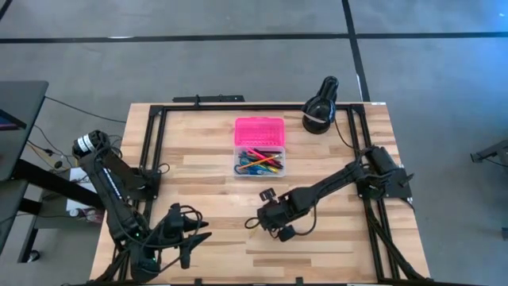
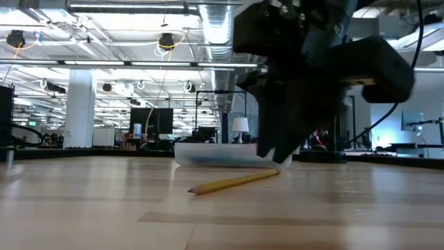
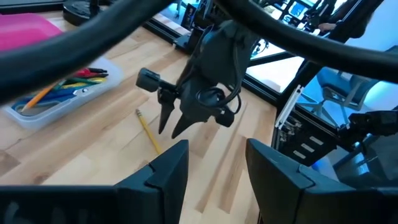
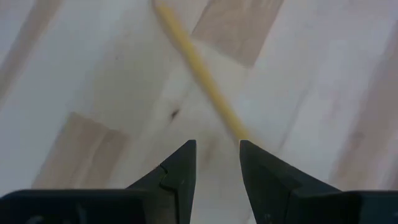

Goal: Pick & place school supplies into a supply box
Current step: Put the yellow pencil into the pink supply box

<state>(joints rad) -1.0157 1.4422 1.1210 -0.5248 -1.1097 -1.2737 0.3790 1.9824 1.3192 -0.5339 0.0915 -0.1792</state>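
Observation:
A yellow pencil (image 2: 232,182) lies flat on the wooden table, toward its near middle. My right gripper (image 2: 277,158) hangs open over one end of it, fingers pointing down. That end (image 4: 236,130) runs in toward the gap between the fingertips, and I see no touch. The supply box (image 1: 259,161) sits at the table's centre, its clear base full of coloured pens and pencils and its pink lid (image 1: 259,131) open on the far side. My left gripper (image 3: 217,162) is open at the near left corner, pointing at the right arm with nothing between its fingers.
A black round device (image 1: 320,111) stands at the far right of the table. A black frame rail (image 1: 155,151) runs along the table's left, right and far sides. Bare wood lies between the box and the near edge.

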